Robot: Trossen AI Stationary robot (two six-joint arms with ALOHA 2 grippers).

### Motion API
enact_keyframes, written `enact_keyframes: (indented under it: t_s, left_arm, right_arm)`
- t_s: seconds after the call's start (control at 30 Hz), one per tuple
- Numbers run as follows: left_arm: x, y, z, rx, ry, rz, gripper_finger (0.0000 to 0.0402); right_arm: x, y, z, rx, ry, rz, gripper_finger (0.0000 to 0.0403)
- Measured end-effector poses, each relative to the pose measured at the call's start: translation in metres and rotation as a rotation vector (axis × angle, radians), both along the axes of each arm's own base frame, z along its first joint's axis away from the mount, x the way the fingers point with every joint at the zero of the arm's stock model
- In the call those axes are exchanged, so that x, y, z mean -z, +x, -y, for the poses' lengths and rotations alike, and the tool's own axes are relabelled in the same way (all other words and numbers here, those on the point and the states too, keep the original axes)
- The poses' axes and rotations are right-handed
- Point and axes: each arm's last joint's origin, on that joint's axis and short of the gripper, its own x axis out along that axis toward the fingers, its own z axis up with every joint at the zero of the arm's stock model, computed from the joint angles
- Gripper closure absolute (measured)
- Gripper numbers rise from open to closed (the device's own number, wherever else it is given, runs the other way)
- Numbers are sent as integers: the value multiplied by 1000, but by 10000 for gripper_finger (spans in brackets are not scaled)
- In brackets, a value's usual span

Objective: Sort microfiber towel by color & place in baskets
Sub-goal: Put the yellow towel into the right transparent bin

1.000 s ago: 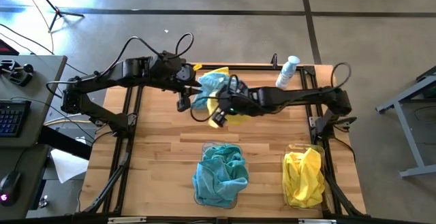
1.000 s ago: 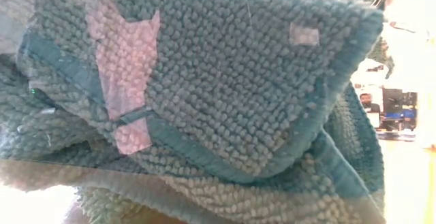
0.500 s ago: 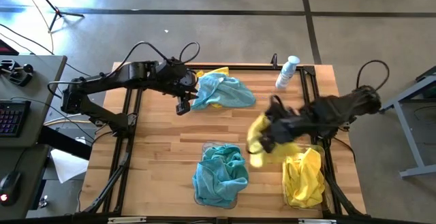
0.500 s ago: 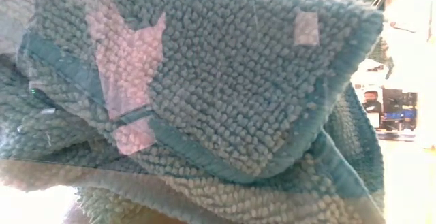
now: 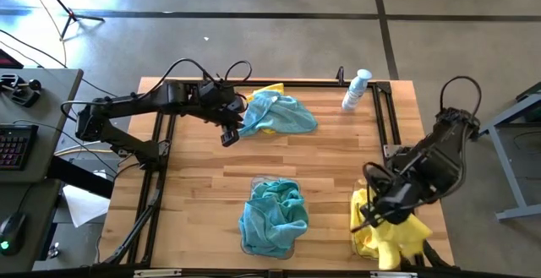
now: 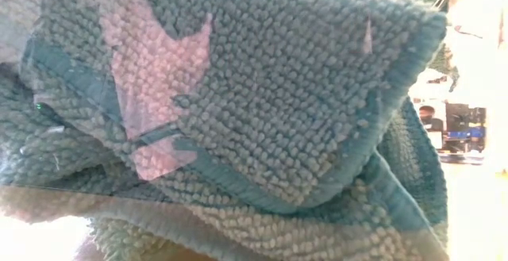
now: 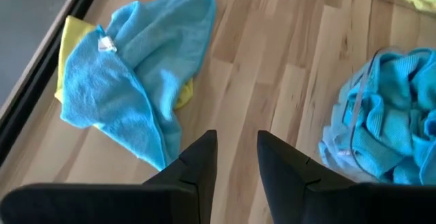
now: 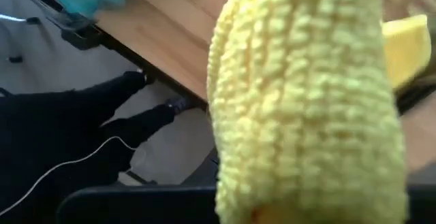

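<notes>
Your right gripper (image 5: 369, 215), clamped on a yellow towel (image 8: 306, 101), has swung over the yellow basket (image 5: 357, 227); release it. Left gripper (image 7: 235, 157) hovers half-open, empty.

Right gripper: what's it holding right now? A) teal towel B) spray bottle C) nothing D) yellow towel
D: the right gripper is shut on a yellow towel that fills the right wrist view, and in the high view it hangs over the basket of yellow cloths at the table's near right.
</notes>
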Motion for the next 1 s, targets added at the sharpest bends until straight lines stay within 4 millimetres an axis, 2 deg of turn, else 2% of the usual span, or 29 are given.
enact_keyframes:
  t_s: [0.1,0.17,0.37,0.43,0.53,0.8,1.0]
  left_arm:
    - [0,1,0,-17,-10,13,310]
    - [0,2,0,-30,-18,23,310]
    - [-2,4,0,-67,-44,60,310]
    - [-2,4,1,-63,-44,64,310]
    - [-3,5,2,-62,-44,70,310]
    - [-3,5,2,-81,-60,73,310]
    - [-3,5,2,-81,-59,74,310]
  right_arm:
    - [4,-3,-5,17,-32,5,402]
    - [15,-3,-7,18,-77,-10,402]
    - [75,-11,-13,-31,-231,-186,402]
    - [90,-14,-16,-28,-286,-175,402]
    - [109,-14,-18,55,-381,-70,402]
    - [145,-16,-37,144,-272,38,400]
    - [172,-23,-43,121,-202,1,391]
